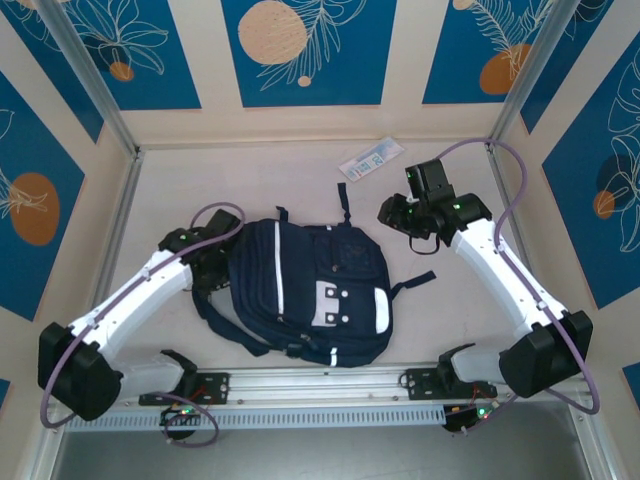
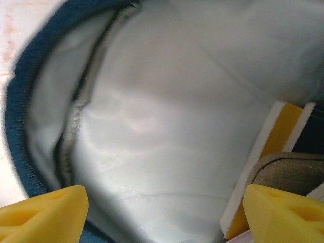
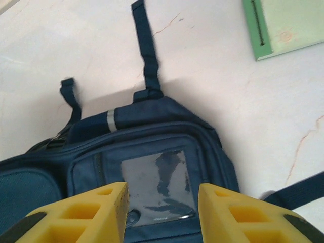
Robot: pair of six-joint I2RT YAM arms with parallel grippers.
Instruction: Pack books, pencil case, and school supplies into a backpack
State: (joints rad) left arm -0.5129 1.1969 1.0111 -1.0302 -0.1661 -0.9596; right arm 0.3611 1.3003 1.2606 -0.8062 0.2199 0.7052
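Observation:
The dark navy backpack [image 1: 300, 290] lies flat in the middle of the table, white stripes and white patch facing up. My left gripper [image 2: 164, 215] is open at the bag's left side and looks into its mouth, with pale grey lining [image 2: 162, 126] between the yellow fingers [image 2: 45, 215]. Inside at the right stand book edges, one orange-yellow [image 2: 286, 126], beside a tan rounded thing [image 2: 293, 172]. My right gripper [image 3: 162, 212] hangs open above the bag's clear window pocket [image 3: 157, 182], holding nothing. The white-and-blue school supplies packet [image 1: 372, 158] lies on the table behind the bag.
Black straps [image 1: 415, 282] trail from the bag's right side and a top strap [image 3: 147, 50] points away. A pale green flat piece [image 3: 283, 25] lies on the table beyond the bag. Metal frame posts [image 1: 95, 75] and patterned walls close in the table.

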